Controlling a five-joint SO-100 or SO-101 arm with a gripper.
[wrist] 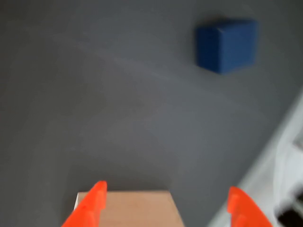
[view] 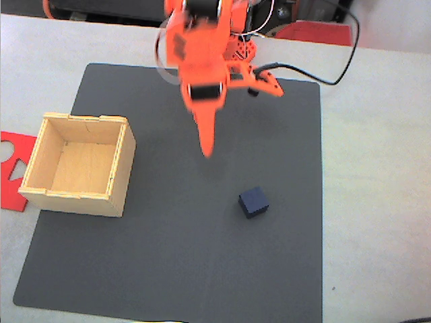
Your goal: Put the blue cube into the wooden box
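Observation:
The blue cube (view: pixel 253 202) sits on the dark mat (view: pixel 168 269), right of centre in the fixed view. The wooden box (view: pixel 81 161) stands open-topped and empty at the mat's left edge. My orange gripper (view: pixel 207 147) hangs above the mat between them, up and left of the cube, clear of both. In the wrist view the cube (wrist: pixel 227 45) lies at the upper right, far from my gripper (wrist: pixel 165 205), whose two fingertips (wrist: pixel 92 203) stand wide apart, open and holding nothing. A pale wooden surface (wrist: pixel 132 210) shows between them at the bottom edge.
A flat red cut-out sheet (view: pixel 13 168) lies left of the box on the pale table (view: pixel 377 202). A black cable (view: pixel 323 77) loops out to the right of the arm at the back. Bare mat surrounds the cube on all sides.

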